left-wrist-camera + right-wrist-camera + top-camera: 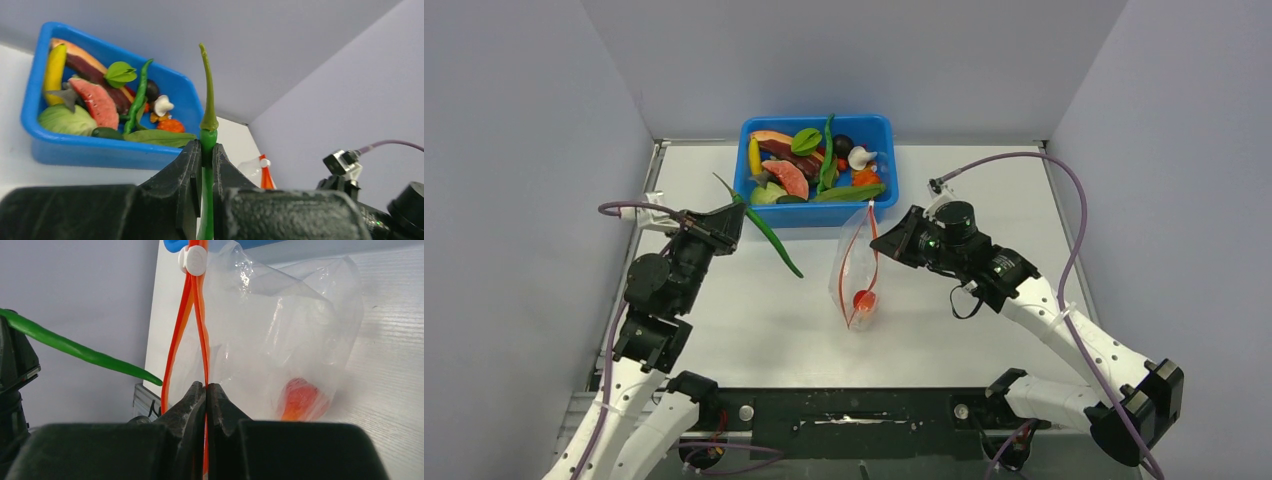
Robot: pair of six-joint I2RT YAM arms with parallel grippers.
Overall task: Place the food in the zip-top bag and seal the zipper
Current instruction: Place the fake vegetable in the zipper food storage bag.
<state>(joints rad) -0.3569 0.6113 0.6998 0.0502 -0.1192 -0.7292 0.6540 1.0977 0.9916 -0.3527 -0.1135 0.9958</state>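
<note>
**View from above:** A blue tub (886, 130) of toy food (786, 176) is seen at the far side of the bench (754, 330). The left hand (738, 210) is clenched on a long green pod (776, 243), which slants from the tub's left corner toward the clear bag (849, 262). The bag stands in front of the tub, between the two hands, with its mouth parted. One red fruit (864, 300) is seen low inside it. The right hand (894, 232) is pressed to the bag's right edge.

**Left wrist view:** The left hand (207, 150) is shown gripping the green pod (208, 100) just below its stem. The pod stands upright between the fingers. The tub (90, 152) is seen behind on the left, holding a banana, a papaya slice, leaves and more pods.

**Right wrist view:** The right hand (206, 390) is closed tight on one side of the red-orange zipper strip (200, 315). The other side of the strip bows away to the left, so the mouth is left open. A white slider (193, 260) sits at the far end. The bag (280, 330) billows to the right with the red fruit (300, 397) inside. The tip of the pod (75, 347) is seen just beside the open mouth.
</note>
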